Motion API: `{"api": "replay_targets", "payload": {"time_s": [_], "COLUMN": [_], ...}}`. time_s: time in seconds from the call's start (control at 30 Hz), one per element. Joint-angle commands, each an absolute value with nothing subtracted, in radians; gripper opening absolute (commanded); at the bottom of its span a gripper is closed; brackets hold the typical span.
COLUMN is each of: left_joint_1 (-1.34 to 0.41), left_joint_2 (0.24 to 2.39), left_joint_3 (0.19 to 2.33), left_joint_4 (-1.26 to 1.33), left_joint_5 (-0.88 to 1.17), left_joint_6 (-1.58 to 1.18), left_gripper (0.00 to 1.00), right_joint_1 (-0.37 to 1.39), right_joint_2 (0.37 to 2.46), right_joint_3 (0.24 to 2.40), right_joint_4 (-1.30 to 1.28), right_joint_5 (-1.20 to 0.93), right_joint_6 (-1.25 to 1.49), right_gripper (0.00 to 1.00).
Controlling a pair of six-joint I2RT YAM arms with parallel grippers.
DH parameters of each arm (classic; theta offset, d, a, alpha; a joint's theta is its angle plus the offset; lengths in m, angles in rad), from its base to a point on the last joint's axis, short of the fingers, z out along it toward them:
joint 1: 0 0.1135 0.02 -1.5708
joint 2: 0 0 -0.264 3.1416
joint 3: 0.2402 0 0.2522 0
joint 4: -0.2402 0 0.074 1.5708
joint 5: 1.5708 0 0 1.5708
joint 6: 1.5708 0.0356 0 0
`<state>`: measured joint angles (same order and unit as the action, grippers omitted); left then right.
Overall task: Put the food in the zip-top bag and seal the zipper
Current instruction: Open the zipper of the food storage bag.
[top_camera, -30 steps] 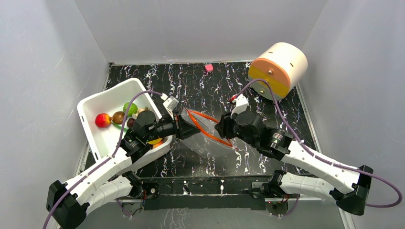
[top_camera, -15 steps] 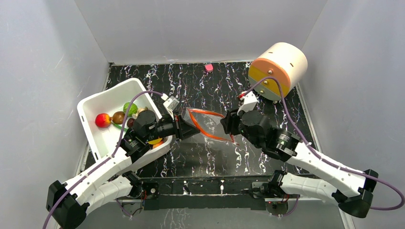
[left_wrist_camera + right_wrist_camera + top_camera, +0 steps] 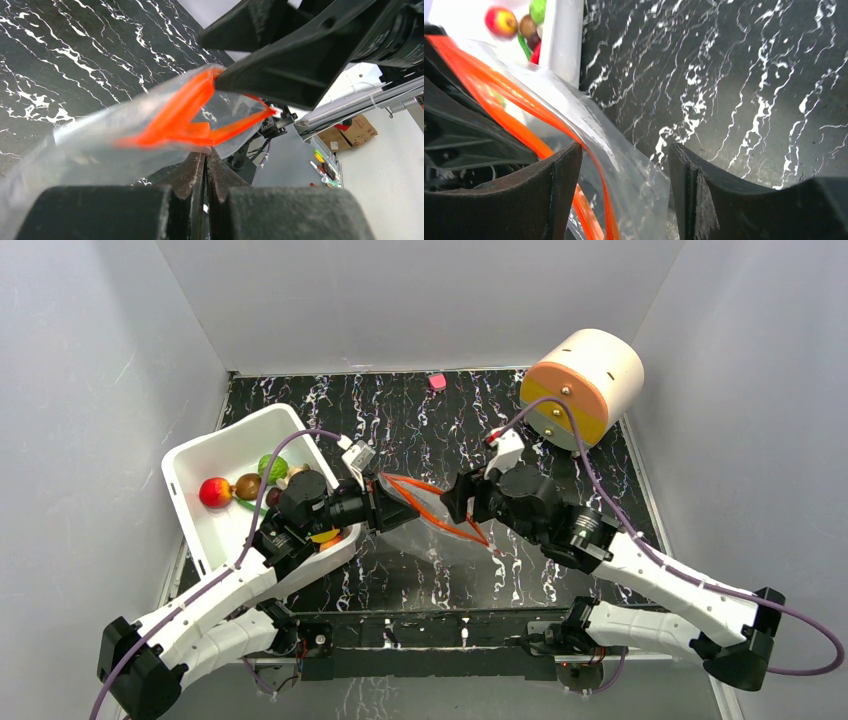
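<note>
The clear zip-top bag (image 3: 432, 530) hangs between the two grippers at mid-table, its mouth open. The orange-red zipper (image 3: 425, 490) forms an open loop. My left gripper (image 3: 385, 506) is shut on the near rim of the bag (image 3: 125, 150), its jaws pinching just below the zipper (image 3: 185, 115). My right gripper (image 3: 457, 498) is open, its jaws straddling the far rim of the bag (image 3: 634, 175) and the zipper (image 3: 524, 125). The red apple (image 3: 213, 491), a brown fruit (image 3: 247, 486) and the green round fruit (image 3: 271, 467) lie in the white tub (image 3: 230, 430). Eggplant, chili and grapes are hidden.
A big round cream-and-orange drum (image 3: 582, 385) lies on its side at the back right. A small pink item (image 3: 437, 382) sits at the back wall. Grey walls enclose the black marbled table on three sides. The tub stands right beside my left arm.
My right gripper has moved left, back to the bag's far rim, still open. The zipper loop has shifted slightly. The left gripper has kept its hold.
</note>
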<state>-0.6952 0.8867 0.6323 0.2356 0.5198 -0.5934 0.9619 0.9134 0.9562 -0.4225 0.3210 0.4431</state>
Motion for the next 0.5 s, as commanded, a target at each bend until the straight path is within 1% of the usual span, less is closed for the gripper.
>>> {"api": "replay_targets", "payload": {"time_s": [0.0, 0.1, 0.2, 0.3, 0.4, 0.47], "left_joint_1": [-0.696, -0.696, -0.696, -0.696, -0.696, -0.696], "left_joint_2": [0.883, 0.887, 0.894, 0.895, 0.896, 0.895], "left_joint_3": [0.664, 0.666, 0.671, 0.674, 0.676, 0.681], "left_joint_4": [0.272, 0.275, 0.272, 0.269, 0.266, 0.256], "left_joint_5": [0.527, 0.523, 0.523, 0.523, 0.52, 0.518], "left_joint_6": [-0.606, -0.61, -0.609, -0.609, -0.612, -0.61], "left_gripper": [0.0, 0.0, 0.0, 0.0, 0.0, 0.0], "right_joint_1": [0.965, 0.968, 0.977, 0.996, 1.03, 1.052], "right_joint_2": [0.952, 0.967, 0.986, 1.006, 1.012, 1.014], "right_joint_3": [1.015, 1.033, 1.046, 1.053, 1.057, 1.067], "right_joint_4": [-0.45, -0.472, -0.497, -0.531, -0.549, -0.569], "right_joint_5": [0.251, 0.237, 0.255, 0.315, 0.384, 0.452], "right_joint_6": [0.409, 0.377, 0.348, 0.315, 0.27, 0.247], "right_gripper": [0.63, 0.62, 0.58, 0.53, 0.51, 0.47]}}
